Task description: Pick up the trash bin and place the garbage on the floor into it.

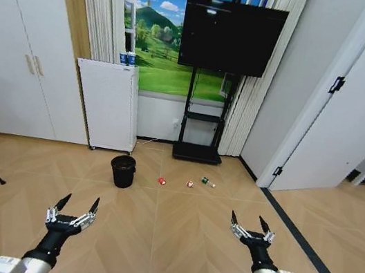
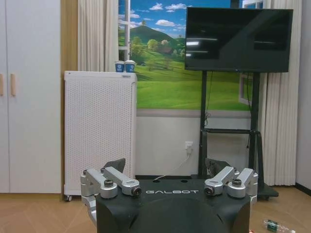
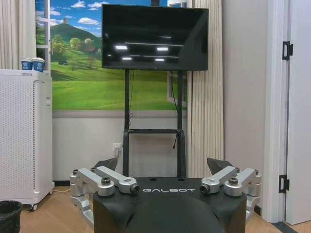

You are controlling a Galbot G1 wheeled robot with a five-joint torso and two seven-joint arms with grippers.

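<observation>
Wood floor (image 1: 172,240) | one trash bin (image 1: 122,170) | three garbage pieces (image 1: 189,183) | left claw (image 1: 77,206), right claw (image 1: 252,224) spread

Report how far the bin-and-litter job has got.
Nothing looks done. The trash bin stands on the floor by the white cabinet, ungrasped. In hand: nothing; the left pincer and right pincer hover open, well short of it. Left: lift the bin and collect three garbage pieces.

Your two arms, black and silver.
Each gripper, left (image 1: 77,207) and right (image 1: 252,227), has black pointed fingertips on silver screwed linkages; black wrist housings read GALBOT in white; forearms are grey.
</observation>
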